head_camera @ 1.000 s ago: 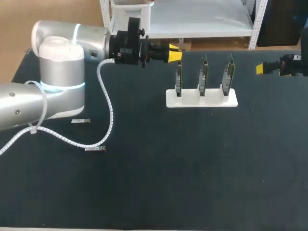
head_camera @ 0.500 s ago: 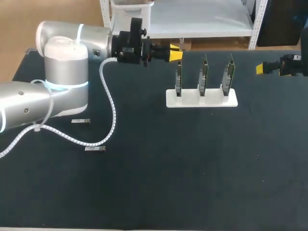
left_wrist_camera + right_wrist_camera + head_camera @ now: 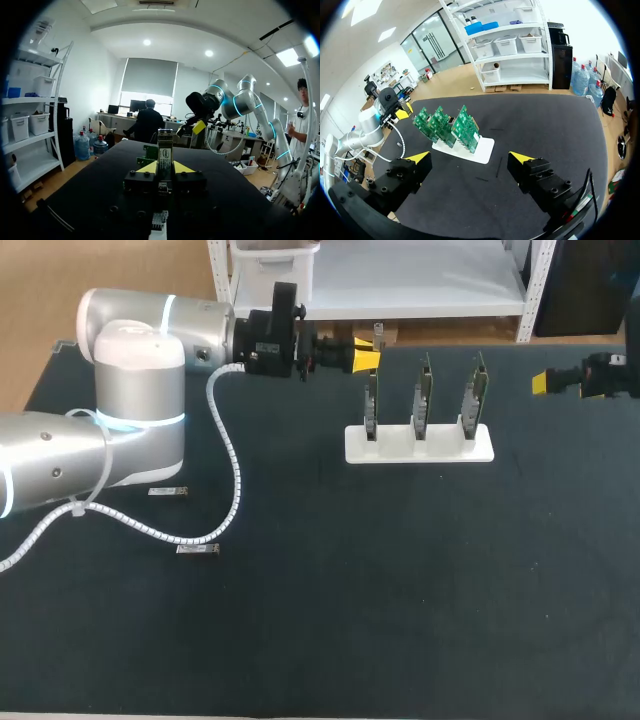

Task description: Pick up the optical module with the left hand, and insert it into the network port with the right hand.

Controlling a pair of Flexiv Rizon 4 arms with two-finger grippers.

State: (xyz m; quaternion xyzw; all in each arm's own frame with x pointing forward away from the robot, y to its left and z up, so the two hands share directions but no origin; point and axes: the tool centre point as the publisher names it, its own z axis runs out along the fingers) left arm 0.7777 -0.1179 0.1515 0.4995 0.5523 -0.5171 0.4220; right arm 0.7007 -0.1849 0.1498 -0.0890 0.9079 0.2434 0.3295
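Near the white rack (image 3: 420, 446) of boards (image 3: 424, 390), the left gripper (image 3: 366, 354) pinches the optical module (image 3: 164, 152) between its tips (image 3: 183, 167); the right gripper (image 3: 470, 158) gapes empty.

Left arm (image 3: 130, 390) silver, cyan ring (image 3: 125, 421), spiral cable (image 3: 234, 465); left pincer (image 3: 367, 356) black, yellow-tipped.
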